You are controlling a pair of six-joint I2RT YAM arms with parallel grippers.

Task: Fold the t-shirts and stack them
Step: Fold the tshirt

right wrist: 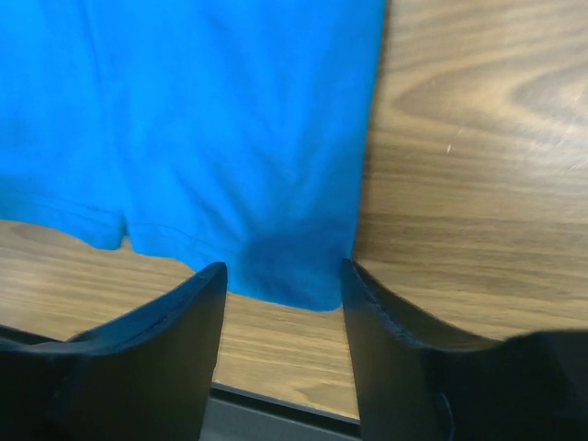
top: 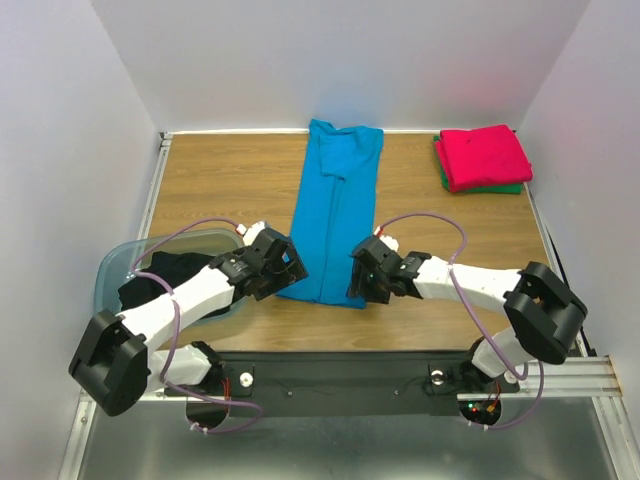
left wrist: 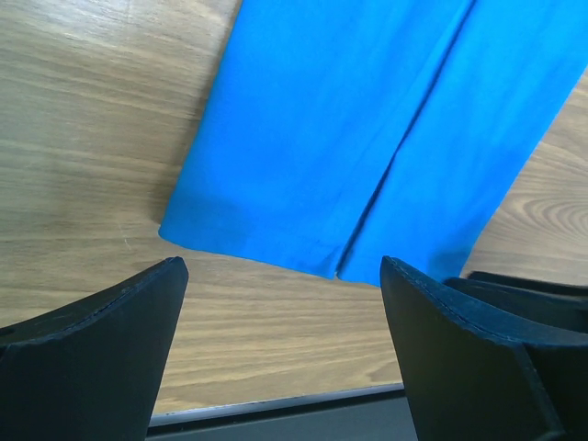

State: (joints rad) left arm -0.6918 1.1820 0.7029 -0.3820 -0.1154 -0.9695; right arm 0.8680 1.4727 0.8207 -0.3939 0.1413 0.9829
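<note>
The bright blue t-shirt (top: 335, 215) lies in the middle of the wooden table (top: 220, 180) as a long narrow strip, collar at the far end and hem at the near end. Its sides are turned in so that they meet along a seam down the centre, which leaves only the crosswise folds to make. The two arms flank the hem for that reason. The left gripper (top: 288, 264) hangs by the near-left corner with its jaws spread fully wide and nothing between them; its wrist view shows the hem edge just beyond the fingertips. The right gripper (top: 362, 285) is set over the near-right corner, and the cloth's corner sits in the gap between its fingers. The jaws are narrower than the left pair but apart, not yet pinching the fabric. Taking both hem corners would probably let the arms carry the near end toward the collar evenly. At the far right, the folded red-pink shirt (top: 485, 155) rests on the green shirt (top: 500, 188), forming the stack. The black shirt (top: 170, 275) sits crumpled in the translucent bin (top: 110, 265) at near left, waiting.
</note>
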